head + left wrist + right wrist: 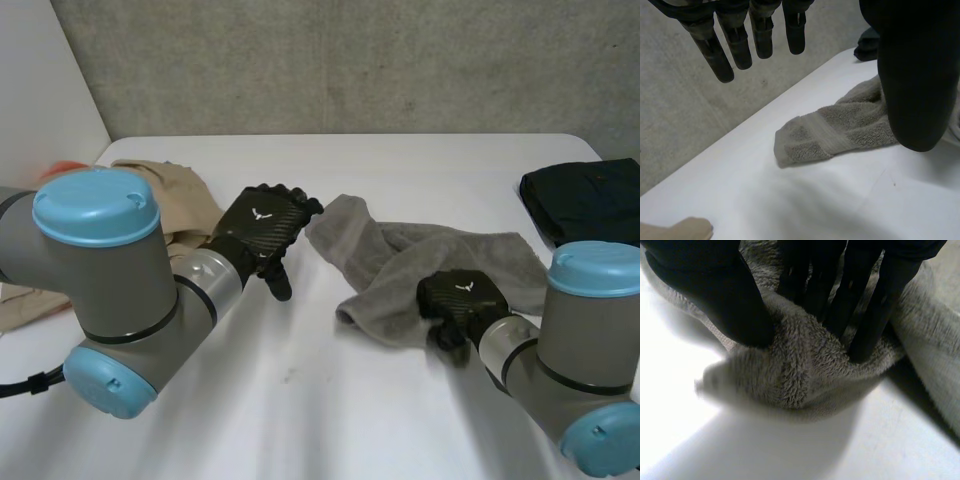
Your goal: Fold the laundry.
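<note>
Right hand (460, 298): clamped on the grey towel (440, 255). In its wrist view the fingers (884, 310) and thumb dig into a bunched ridge of terry and pinch it between them. The grip sits on the near edge of the towel, toward its 6 o'clock side in the head view. Likely reason: to anchor or lift that edge so it can be pulled flat.

Left hand (262, 232): fingers (737, 47) straight and spread, thumb apart, nothing held. It hovers above the table (300, 400), just beside the towel's 10 o'clock corner, not touching it as far as I can tell. In the left wrist view that banded corner lies beyond the fingertips, flat on the table. My read: the hand is lined up to take this corner, so both hands end up on one cloth.

The towel is crumpled, not spread, centre-right on the table, with a fold running through the middle. No fold done yet; this looks like the grab-and-flatten step.

Further out: a beige garment (175, 205) heaped at 9 o'clock of the left hand, well apart from the towel. A dark garment (585, 195) at 2 o'clock of the right hand, near the table's far edge. Both probably waiting their turn.

Risk: the right-hand pinch takes a thick bunch, so it may drag several layers at once.
</note>
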Robot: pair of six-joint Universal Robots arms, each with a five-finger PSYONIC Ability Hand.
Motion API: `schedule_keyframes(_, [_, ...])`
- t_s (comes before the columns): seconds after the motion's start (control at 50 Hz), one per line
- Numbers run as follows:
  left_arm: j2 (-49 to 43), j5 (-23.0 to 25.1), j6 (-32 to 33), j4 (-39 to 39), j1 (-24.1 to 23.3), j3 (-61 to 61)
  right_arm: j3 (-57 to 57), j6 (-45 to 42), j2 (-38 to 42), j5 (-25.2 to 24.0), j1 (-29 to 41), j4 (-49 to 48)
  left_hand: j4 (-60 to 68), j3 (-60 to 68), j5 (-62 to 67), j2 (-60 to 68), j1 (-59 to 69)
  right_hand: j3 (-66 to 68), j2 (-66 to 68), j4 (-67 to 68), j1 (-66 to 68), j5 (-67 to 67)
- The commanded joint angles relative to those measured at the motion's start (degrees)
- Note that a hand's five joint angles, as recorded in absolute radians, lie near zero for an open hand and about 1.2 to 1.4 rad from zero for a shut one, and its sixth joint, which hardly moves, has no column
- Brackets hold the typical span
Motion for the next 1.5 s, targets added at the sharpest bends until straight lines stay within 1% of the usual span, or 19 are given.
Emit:
schedule_keyframes(0.02, [-0.5,0.0,-7.0,2.0,1.6,-1.4,-1.9,-0.2,-4.8,0.0,0.3,-2.5,-1.0,-1.3,-0.6,-1.2,-1.5,16.4,14.9,15.3,19.5,16.0])
schedule_keyframes(0.08, [-1.1,0.0,-10.6,2.1,2.4,-1.2,-3.5,-1.0,-14.8,-0.3,0.3,-1.5,-1.0,-1.3,-0.6,-1.2,-1.5,16.4,14.9,15.3,19.5,16.0])
schedule_keyframes(0.2, [-5.6,0.0,-16.3,2.1,3.1,0.7,-8.1,-2.7,-23.9,-3.3,0.3,4.6,-1.0,-1.3,-0.6,-1.2,-1.5,16.4,14.9,15.3,19.5,16.0])
schedule_keyframes(0.32, [-10.8,-0.2,-22.4,2.0,1.6,5.3,-15.7,-2.8,-27.8,-5.6,1.0,13.6,-1.0,-1.3,-0.6,-1.2,-1.5,16.4,14.9,15.3,19.5,16.0])
schedule_keyframes(0.38, [-14.3,0.0,-28.4,1.4,-0.5,9.6,-18.2,-2.3,-28.7,-5.7,2.2,16.1,-1.0,-1.3,-0.6,-1.2,-1.5,16.4,14.9,15.3,19.5,16.0])
schedule_keyframes(0.58, [-16.6,0.3,-39.4,2.0,-4.7,13.9,-17.1,1.2,-28.5,-5.0,6.8,17.3,-0.6,-0.9,-0.3,-0.9,-1.2,16.4,14.9,15.3,19.5,16.0])
schedule_keyframes(0.66, [-17.3,3.6,-44.4,1.5,-8.7,13.6,-14.3,1.8,-28.4,-5.1,6.8,16.4,1.9,1.6,2.3,1.7,1.3,16.4,14.9,15.3,19.5,16.0])
schedule_keyframes(0.72, [-16.9,7.3,-47.2,1.3,-10.9,11.6,-13.0,1.7,-28.1,-5.0,6.3,14.9,12.9,12.6,13.3,12.7,12.4,16.4,14.9,15.3,19.5,16.0])
schedule_keyframes(0.74, [-16.6,7.9,-47.4,1.4,-11.1,10.4,-12.1,1.6,-27.8,-4.9,6.1,13.6,23.1,22.9,23.5,22.9,22.6,16.4,14.9,15.3,19.5,16.0])
schedule_keyframes(0.76, [-15.5,8.0,-47.5,1.5,-11.0,8.3,-11.7,1.5,-27.4,-4.8,5.9,12.9,45.9,45.6,46.3,45.7,45.4,16.4,14.9,15.3,19.5,16.0])
schedule_keyframes(0.8, [-12.7,7.3,-47.5,2.0,-10.4,6.0,-10.6,1.3,-26.9,-4.8,5.7,11.8,65.2,64.9,65.6,65.0,64.7,16.4,14.9,15.3,19.5,16.0])
schedule_keyframes(0.9, [-4.1,3.7,-47.3,2.5,-3.7,1.4,-11.1,1.1,-26.7,-4.9,3.5,10.8,65.3,65.0,65.7,65.1,64.7,16.4,14.9,15.3,19.5,16.0])
schedule_keyframes(1.02, [5.8,3.3,-46.2,2.0,0.2,0.9,-14.6,1.2,-27.0,-6.1,-4.5,11.6,65.3,65.0,65.7,65.1,64.7,16.4,14.9,15.3,19.5,16.0])
schedule_keyframes(1.1, [12.3,3.4,-43.9,2.2,5.6,0.8,-16.0,1.2,-27.3,-6.3,-7.6,12.1,65.3,65.0,65.7,65.1,64.7,16.4,14.9,15.3,19.5,16.0])
schedule_keyframes(1.14, [15.3,3.7,-40.2,2.1,9.3,2.1,-16.1,1.2,-27.3,-6.8,-8.2,12.8,65.3,65.0,65.7,65.1,64.7,16.4,14.9,15.3,19.5,16.0])
schedule_keyframes(1.22, [14.4,4.1,-35.0,0.9,9.8,4.8,-14.4,1.2,-26.6,-8.5,-7.8,15.1,65.3,65.0,65.7,65.1,64.7,16.4,14.9,15.3,19.5,16.0])
schedule_keyframes(1.32, [8.3,5.0,-30.1,-2.6,9.2,7.2,-10.5,1.0,-23.9,-9.0,-7.4,15.0,65.3,65.0,65.7,65.1,64.7,16.4,14.9,15.3,19.5,16.0])
schedule_keyframes(1.42, [7.1,4.7,-29.2,-4.9,7.4,7.3,-9.9,0.9,-24.1,-9.0,-7.4,15.2,65.3,65.0,65.7,65.1,64.7,16.4,14.9,15.3,19.5,16.0])
schedule_keyframes(1.5, [8.1,4.7,-28.9,-5.1,6.8,6.8,-10.6,-3.0,-24.4,-9.0,-7.7,15.3,65.3,65.0,65.7,65.1,64.7,16.4,14.9,15.3,19.5,16.0])
